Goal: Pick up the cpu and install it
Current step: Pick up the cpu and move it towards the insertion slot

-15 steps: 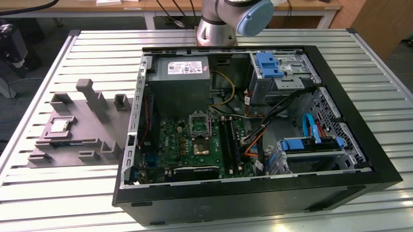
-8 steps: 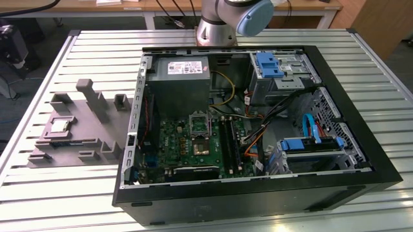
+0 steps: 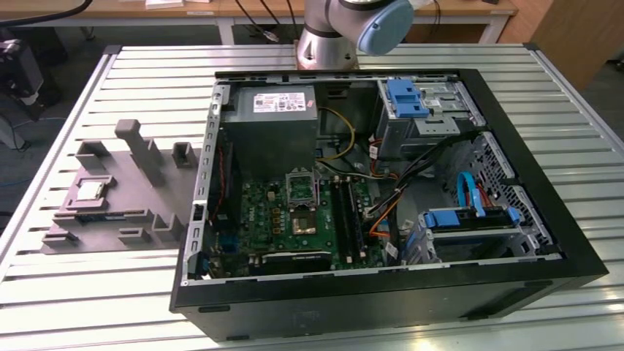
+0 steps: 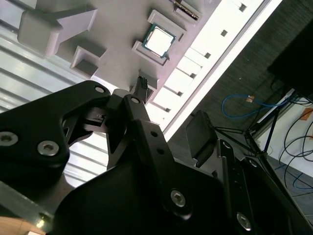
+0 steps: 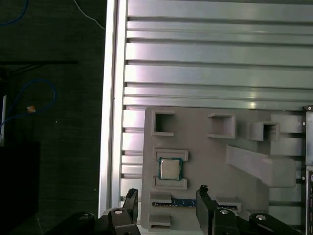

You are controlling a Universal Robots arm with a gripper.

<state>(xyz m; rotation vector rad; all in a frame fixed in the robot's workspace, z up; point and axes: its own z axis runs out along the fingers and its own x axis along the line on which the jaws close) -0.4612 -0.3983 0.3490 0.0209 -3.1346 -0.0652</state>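
Your arm (image 3: 337,36) enters the exterior view at twelve o'clock. What you see of it there is a silver joint housing with a pale blue cap (image 3: 383,25) at three o'clock from it. Your hand (image 5: 166,195) is black and shows in both wrist views, pointing downward. Its two fingers (image 5: 203,200) stand well apart, tips level with each other, and nothing is gripped between them. In the second wrist view you can see its black link bars (image 4: 151,142), pinned with silver screws (image 4: 177,198), splayed outward from the hand's body.
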